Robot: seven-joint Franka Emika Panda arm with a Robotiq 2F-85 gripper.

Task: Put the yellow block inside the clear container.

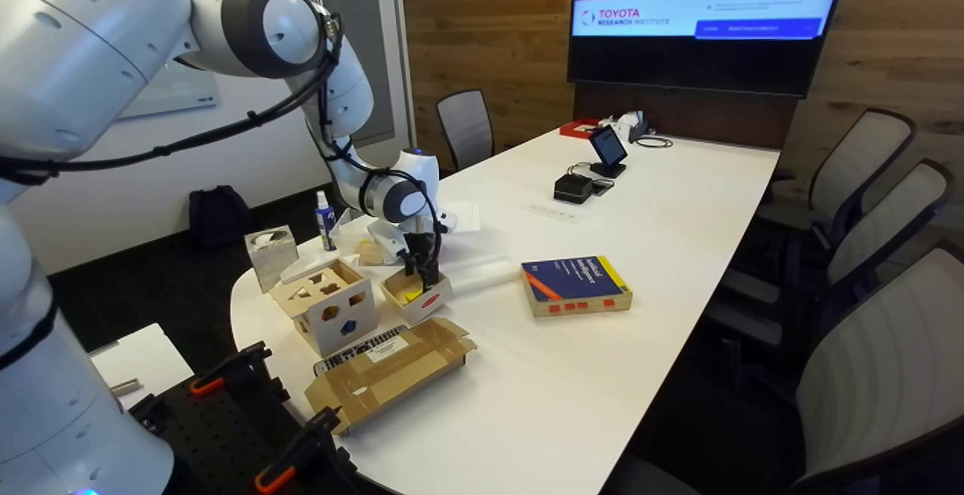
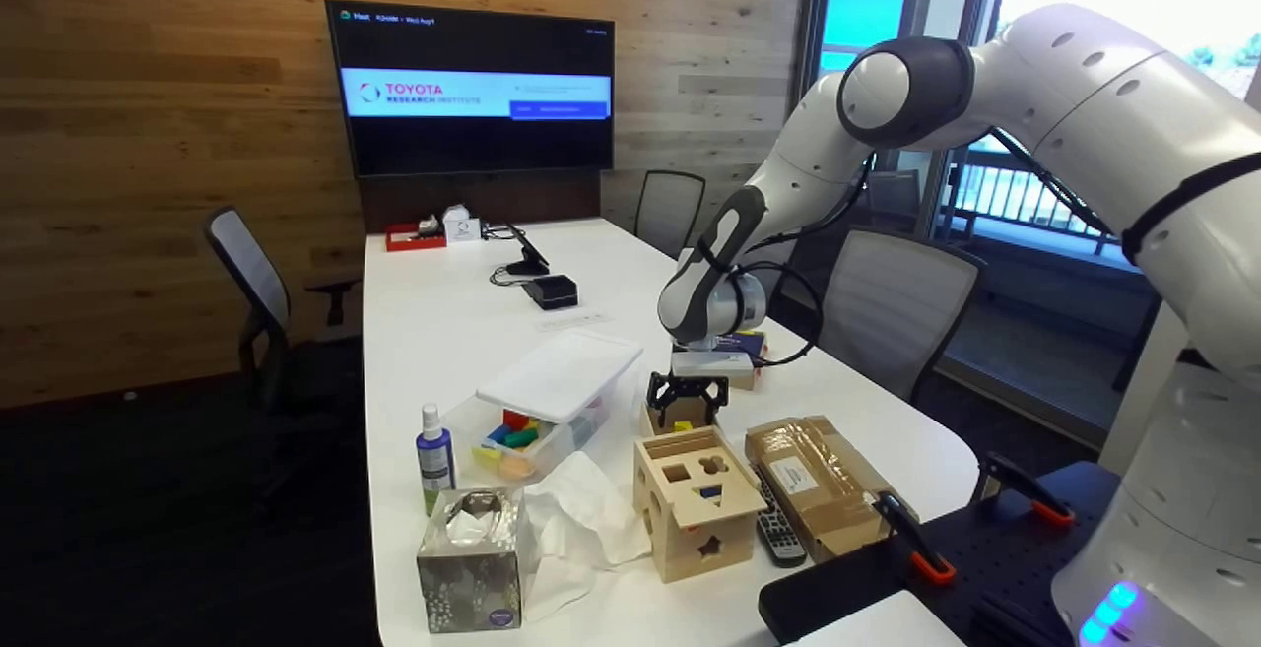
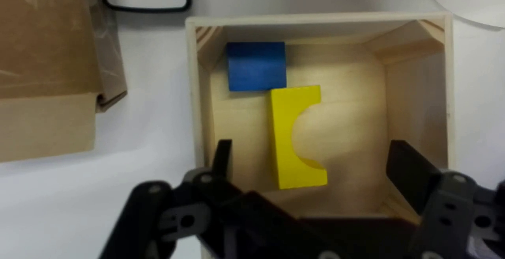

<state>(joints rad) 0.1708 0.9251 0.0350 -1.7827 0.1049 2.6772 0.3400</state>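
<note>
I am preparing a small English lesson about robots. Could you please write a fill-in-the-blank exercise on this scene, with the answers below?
In the wrist view, the yellow block shares the low wooden box with a rectangular block coloured ____.
The gripper is ____, not shut, and holds nothing.
In an exterior view, a lid coloured ____ hides part of the clear container.
The title on the thick book reads "Artificial ____".

Missing words: blue; open; white; Intelligence.

Both exterior views sit high on opposite sides of the arm (image 2: 803, 160), well back from the end effector (image 2: 687, 415), looking past it down the bench (image 1: 640, 209) to the screen (image 1: 693, 62) (both catch all that). Wrist view's super close, aimed straight down between the fingers (image 3: 410, 168) into a wooden tray (image 3: 319, 18).
</note>
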